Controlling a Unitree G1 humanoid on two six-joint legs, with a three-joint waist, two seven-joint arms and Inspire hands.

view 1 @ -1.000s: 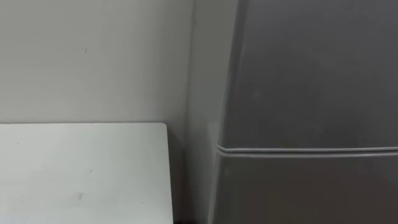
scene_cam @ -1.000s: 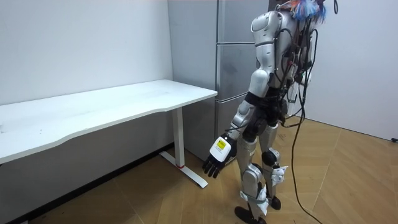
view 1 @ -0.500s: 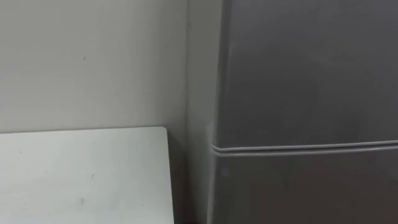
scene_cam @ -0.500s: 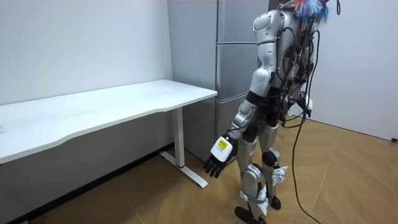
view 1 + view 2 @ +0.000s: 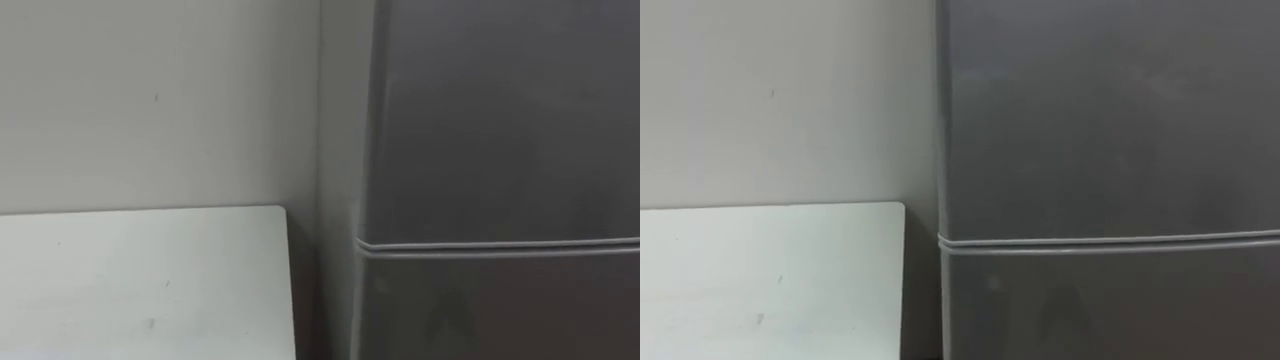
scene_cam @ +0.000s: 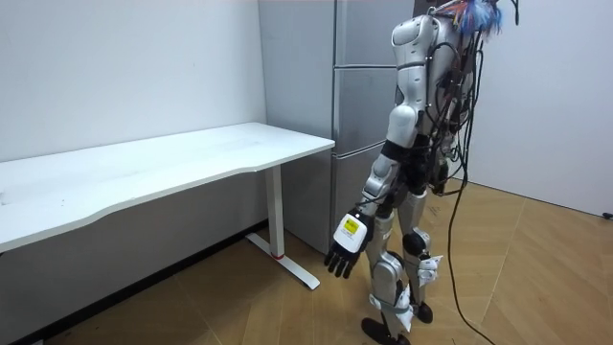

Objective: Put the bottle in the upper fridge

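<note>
On the left is a plain pale wall (image 5: pixel 150 100). In front of it stands a long white table with a flat top and thin white metal legs (image 6: pixel 192 158). The right end of the table sits near a tall grey metal fridge (image 6: pixel 359 105), and a thin dark gap runs down between the two. The fridge stands in the corner of the room, with its side turned to the table. The robot stands up straight on the brown wooden floor (image 6: pixel 536 278), just in front of the fridge. It faces the fridge, and the table is on its left side. Its left arm hangs down beside its body. The left hand (image 6: pixel 345 249) is low, next to its leg and well above the floor, and it is apart from the table leg. The fingers of this hand are loose and spread a little. They point down at the floor and hold nothing. From the robot's head the fridge front looks very close. Two flat grey doors show there, one above the other, and both are closed. A thin pale line (image 5: pixel 500 243) runs across the front between the two doors, a bit lower than the table top's far edge. I cannot tell where the bottle is.
</note>
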